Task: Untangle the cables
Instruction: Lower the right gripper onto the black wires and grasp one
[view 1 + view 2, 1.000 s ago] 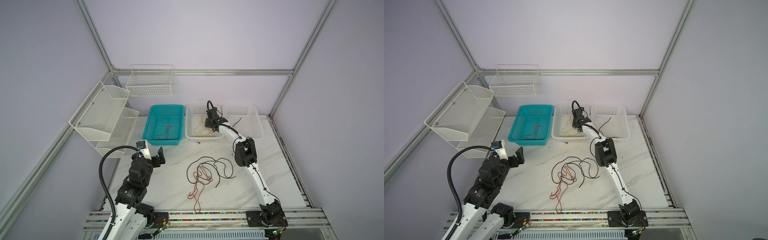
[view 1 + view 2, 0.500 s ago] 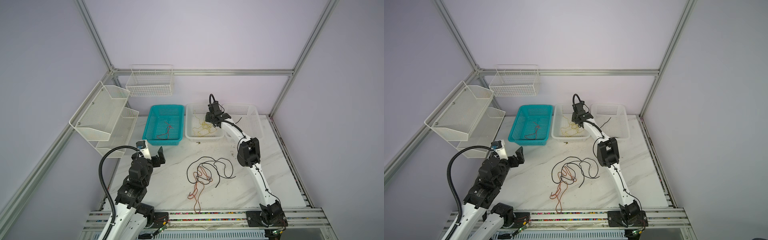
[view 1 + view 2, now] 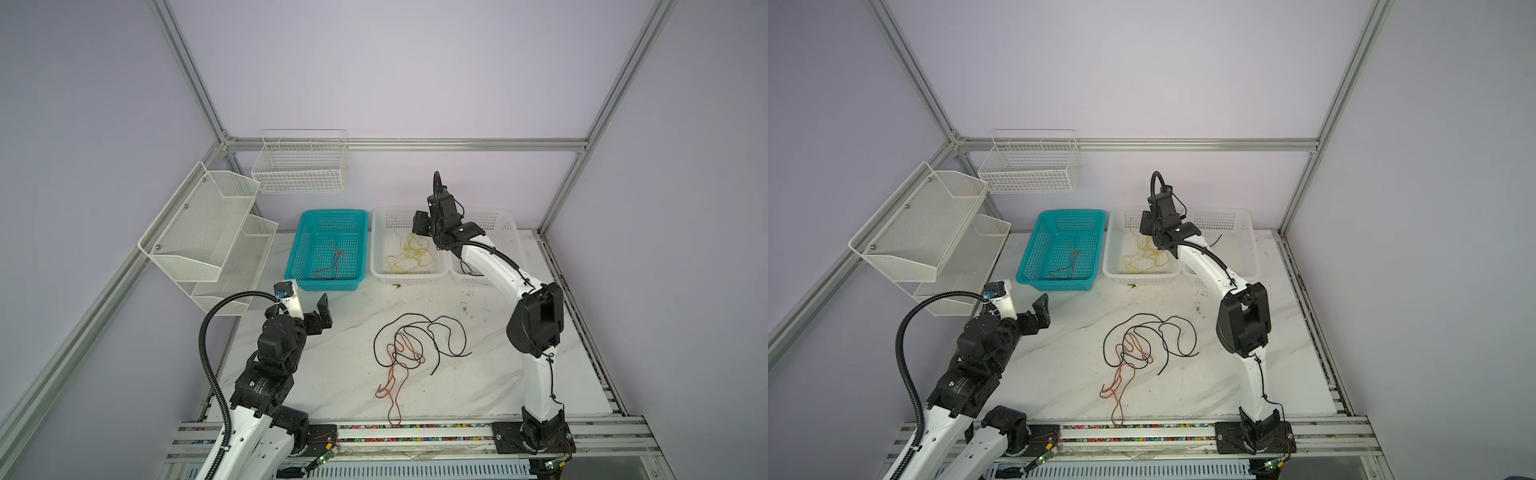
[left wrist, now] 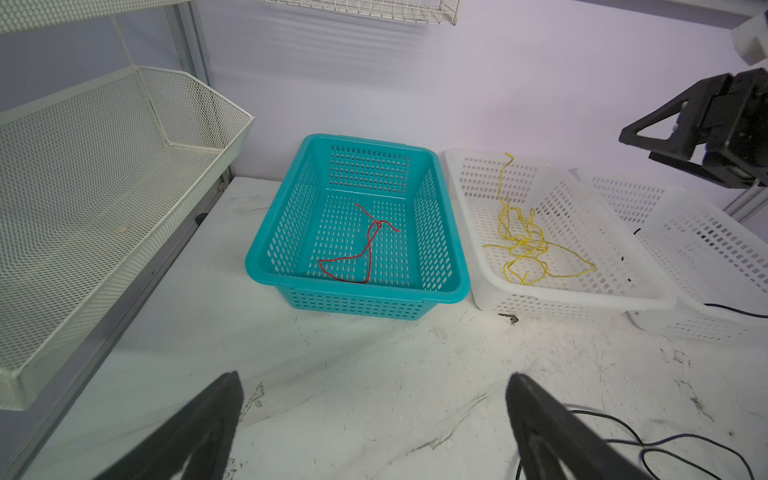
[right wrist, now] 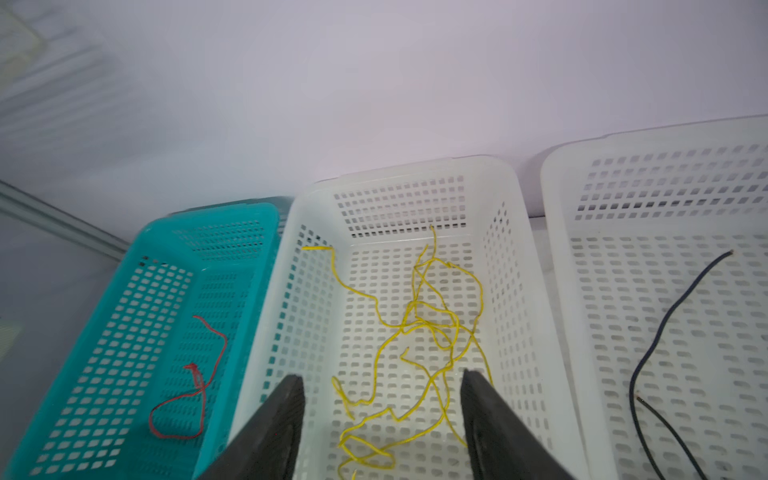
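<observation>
While right gripper (image 5: 382, 376) hangs over yellow cable (image 5: 415, 320): jaws apart, empty; best to rise straight, clear of loops.
Left gripper (image 4: 374, 376): jaws apart, empty.
Tangle (image 3: 405, 347): middle of table (image 3: 332, 374), likely next.

Teal basket (image 3: 300, 249) just beside middle white basket (image 3: 409, 279); mesh shelves (image 3: 199, 224) at left.

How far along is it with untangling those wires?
Partly done: a red cable lies in the teal basket, yellow cables in the middle white basket, a black cable in the right white basket. In hand: nothing; both arms' jaws stand open and empty, the right ones above the yellow cables. Left: the black and orange tangle on the table.
</observation>
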Controlling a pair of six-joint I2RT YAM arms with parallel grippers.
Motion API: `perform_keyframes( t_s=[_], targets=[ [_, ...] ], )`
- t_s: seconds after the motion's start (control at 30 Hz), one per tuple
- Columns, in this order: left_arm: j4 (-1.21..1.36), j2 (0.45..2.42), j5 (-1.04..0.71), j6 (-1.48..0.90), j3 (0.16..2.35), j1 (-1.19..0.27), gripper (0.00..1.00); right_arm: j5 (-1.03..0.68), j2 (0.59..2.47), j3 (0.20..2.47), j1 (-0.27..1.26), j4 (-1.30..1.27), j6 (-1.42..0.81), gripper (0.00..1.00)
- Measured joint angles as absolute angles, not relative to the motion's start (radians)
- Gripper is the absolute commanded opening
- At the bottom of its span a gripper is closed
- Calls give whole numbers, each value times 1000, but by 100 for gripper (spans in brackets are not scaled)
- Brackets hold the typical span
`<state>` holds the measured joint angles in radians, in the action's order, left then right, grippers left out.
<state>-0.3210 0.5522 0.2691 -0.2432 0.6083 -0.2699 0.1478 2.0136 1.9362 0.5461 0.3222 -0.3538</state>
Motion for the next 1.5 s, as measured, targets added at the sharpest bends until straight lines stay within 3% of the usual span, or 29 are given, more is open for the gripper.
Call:
perform_keyframes(
  t_s=[0.37,0.67,0.93,1.5],
  targets=[
    [-323,552,188,-244,608,-278,100,145,1476,1211,627,171,-371,65],
    [-331,555,145,-247,609,-284,100,184,1228,870,623,207,-429,65],
    [-331,562,115,-247,609,-286,100,197,1308,741,623,242,-515,60],
    [-331,585,107,-244,609,-290,100,292,1562,750,622,183,-529,57]
  ],
)
